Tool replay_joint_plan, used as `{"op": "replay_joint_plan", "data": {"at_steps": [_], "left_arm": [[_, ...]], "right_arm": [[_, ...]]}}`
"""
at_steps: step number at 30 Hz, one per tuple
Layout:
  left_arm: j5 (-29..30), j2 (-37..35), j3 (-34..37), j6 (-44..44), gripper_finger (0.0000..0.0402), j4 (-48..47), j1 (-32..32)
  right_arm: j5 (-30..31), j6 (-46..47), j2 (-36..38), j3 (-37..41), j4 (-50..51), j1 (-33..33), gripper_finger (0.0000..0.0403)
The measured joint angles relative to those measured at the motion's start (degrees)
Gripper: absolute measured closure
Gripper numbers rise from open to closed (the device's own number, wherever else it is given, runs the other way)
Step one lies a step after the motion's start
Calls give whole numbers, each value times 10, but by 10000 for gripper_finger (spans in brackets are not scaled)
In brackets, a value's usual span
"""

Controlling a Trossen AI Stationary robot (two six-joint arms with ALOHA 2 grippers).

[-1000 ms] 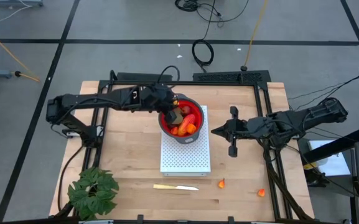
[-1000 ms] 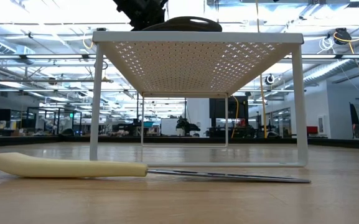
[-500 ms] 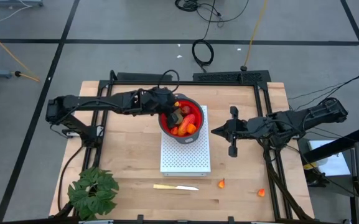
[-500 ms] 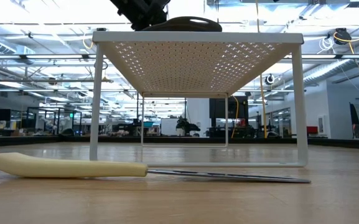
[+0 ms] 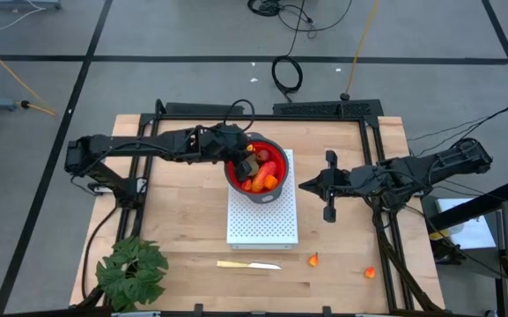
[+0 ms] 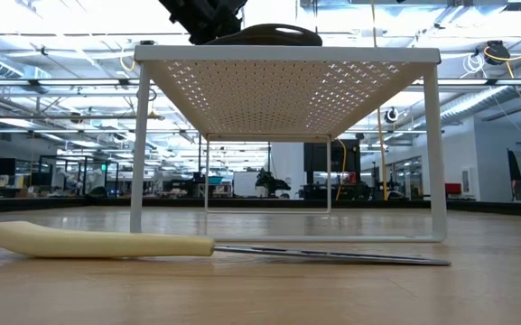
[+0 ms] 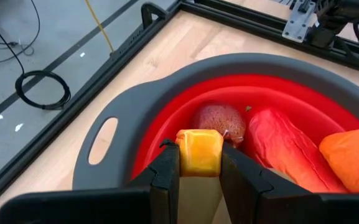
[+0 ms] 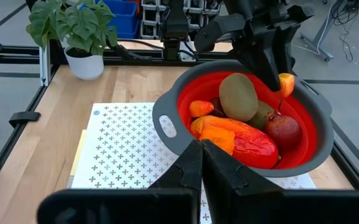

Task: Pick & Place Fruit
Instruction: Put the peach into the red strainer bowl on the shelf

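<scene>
A: Place step. The left gripper [image 7: 199, 167] sits over the bowl [image 5: 255, 170] at upper centre of the high view, fingers pinching a yellow-orange fruit piece [image 7: 199, 151] just above the other fruit [image 8: 238, 121].

B: And the right gripper [image 5: 327, 187]?

A: Clenched, holding nothing, waiting right of the rack [image 5: 262, 220].

B: Next?

A: Likely let go so the piece drops in. Then two orange bits [image 5: 313, 259] on the table, lower right, remain.
</scene>
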State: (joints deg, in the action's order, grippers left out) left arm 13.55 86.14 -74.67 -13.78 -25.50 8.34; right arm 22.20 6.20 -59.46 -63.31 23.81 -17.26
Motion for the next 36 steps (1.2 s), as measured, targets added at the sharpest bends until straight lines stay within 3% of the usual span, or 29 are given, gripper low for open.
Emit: {"op": "replay_joint_plan", "data": {"at_steps": [8, 21, 26, 30, 36], "left_arm": [[-4, 0, 0, 0, 310, -26, 0], [-6, 0, 0, 6, 222, -25, 0], [-6, -33, -6, 8, 200, -33, 3], [-6, -82, -7, 0, 211, -62, 1], [-6, -148, -7, 0, 262, -103, 2]], "right_arm": [[0, 0, 0, 0, 0, 0, 402], [0, 0, 0, 0, 0, 0, 401], [0, 6, 1, 0, 1, -4, 402], [-47, 13, 7, 0, 27, -20, 402], [-106, 50, 9, 0, 83, -55, 402]]}}
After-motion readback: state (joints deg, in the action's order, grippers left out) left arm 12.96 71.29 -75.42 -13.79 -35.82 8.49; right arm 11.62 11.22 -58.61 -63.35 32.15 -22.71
